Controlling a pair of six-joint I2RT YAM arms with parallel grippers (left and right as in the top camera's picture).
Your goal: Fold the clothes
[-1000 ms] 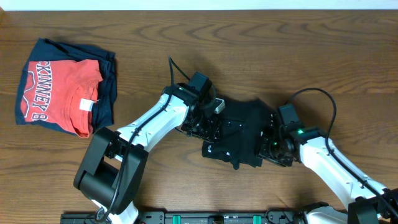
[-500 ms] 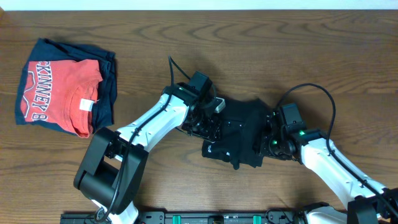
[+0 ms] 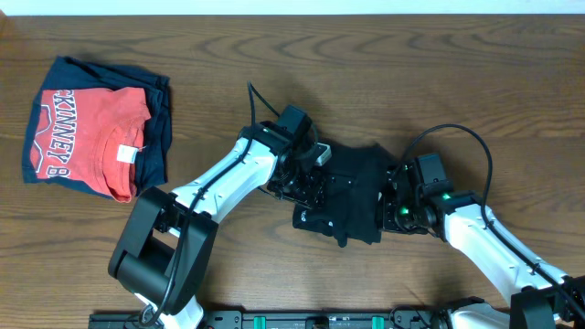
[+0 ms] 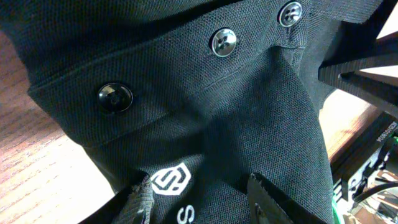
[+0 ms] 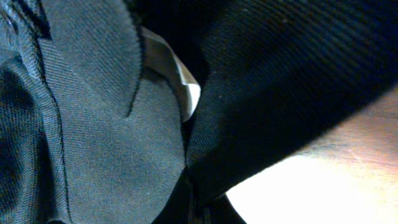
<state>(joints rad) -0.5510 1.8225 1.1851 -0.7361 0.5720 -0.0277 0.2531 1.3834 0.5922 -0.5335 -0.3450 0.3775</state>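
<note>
The black shirt [image 3: 355,196] lies bunched in a small heap on the wooden table between my two grippers. My left gripper [image 3: 306,187] rests at its left edge. In the left wrist view its fingers [image 4: 199,190] are apart over the black fabric [image 4: 249,106], near a white logo [image 4: 169,182] and a row of buttons [image 4: 223,41]. My right gripper [image 3: 395,206] is at the heap's right edge. In the right wrist view black cloth [image 5: 93,130] fills the frame, a white tag [image 5: 186,93] shows in a fold, and the jaws [image 5: 198,208] look shut on a fold of the shirt.
A red T-shirt [image 3: 87,137] with white block letters lies on a navy-blue folded garment [image 3: 157,137] at the far left. Black cables loop above each arm. The robot base rail [image 3: 320,320] runs along the front edge.
My right gripper has moved a little left with the shirt's right edge, and the heap has shifted slightly left. The left arm has stayed put.
</note>
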